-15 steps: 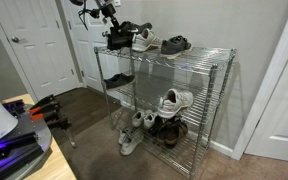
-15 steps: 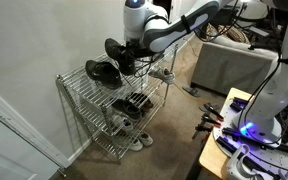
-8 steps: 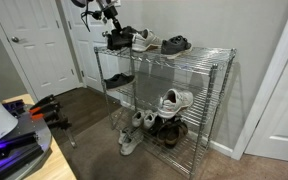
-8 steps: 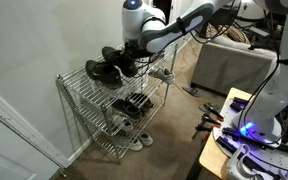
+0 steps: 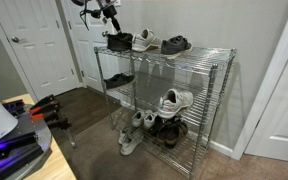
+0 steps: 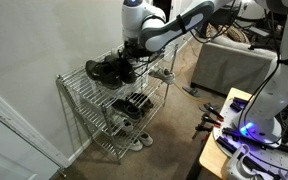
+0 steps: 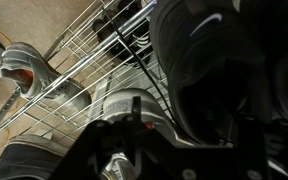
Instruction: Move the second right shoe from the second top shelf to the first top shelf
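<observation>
A black shoe (image 5: 119,42) lies flat on the top shelf (image 5: 199,52) of the wire rack, at its end near the door. My gripper (image 5: 111,27) hangs just above it, and the jaws look open with the fingers apart around the shoe's collar. From the other side the same shoe (image 6: 119,68) rests beside another black shoe (image 6: 97,72), with the gripper (image 6: 132,52) over it. In the wrist view the black shoe (image 7: 199,60) fills the right half, on the wire grid (image 7: 84,45). One black shoe (image 5: 117,80) stays on the second shelf.
A grey-white shoe (image 5: 146,40) and a dark shoe (image 5: 176,44) share the top shelf. White sneakers (image 5: 176,99) sit lower down and more shoes (image 5: 139,125) at the bottom. A white door (image 5: 39,45) stands beside the rack and a desk corner (image 5: 19,140) in front.
The black shoe, held tilted above the top shelf a second ago, has come down and now lies flat on it. The jaws have spread apart.
</observation>
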### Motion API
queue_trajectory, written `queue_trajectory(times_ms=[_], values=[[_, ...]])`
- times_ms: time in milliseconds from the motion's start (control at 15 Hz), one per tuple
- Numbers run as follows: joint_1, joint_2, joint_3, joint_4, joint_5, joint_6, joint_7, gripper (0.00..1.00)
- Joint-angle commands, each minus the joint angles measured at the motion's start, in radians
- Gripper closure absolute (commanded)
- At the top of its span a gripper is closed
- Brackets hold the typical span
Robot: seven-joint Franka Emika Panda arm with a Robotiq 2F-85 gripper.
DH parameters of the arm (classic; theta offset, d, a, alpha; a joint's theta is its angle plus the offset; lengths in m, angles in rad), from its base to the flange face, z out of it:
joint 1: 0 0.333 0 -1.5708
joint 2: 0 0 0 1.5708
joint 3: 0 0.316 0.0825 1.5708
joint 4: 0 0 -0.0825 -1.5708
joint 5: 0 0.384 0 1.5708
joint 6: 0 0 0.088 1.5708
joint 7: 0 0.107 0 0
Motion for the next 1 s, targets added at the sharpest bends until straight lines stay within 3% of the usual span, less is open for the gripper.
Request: queue_trajectory(times_ms=[0,667,733,933], values=[[0.01,-0.09,0.002,-0.083,0.065,0.024,-0.043,0.01],[0.021,-0.311,0.055,-0.243,0.079,0.029,-0.027,0.0],[0.023,-0.256,0.051,-0.172,0.041,-0.002,-0.003,0.0],[0.021,-0.28,0.062,-0.2,0.046,-0.002,-0.003,0.0]])
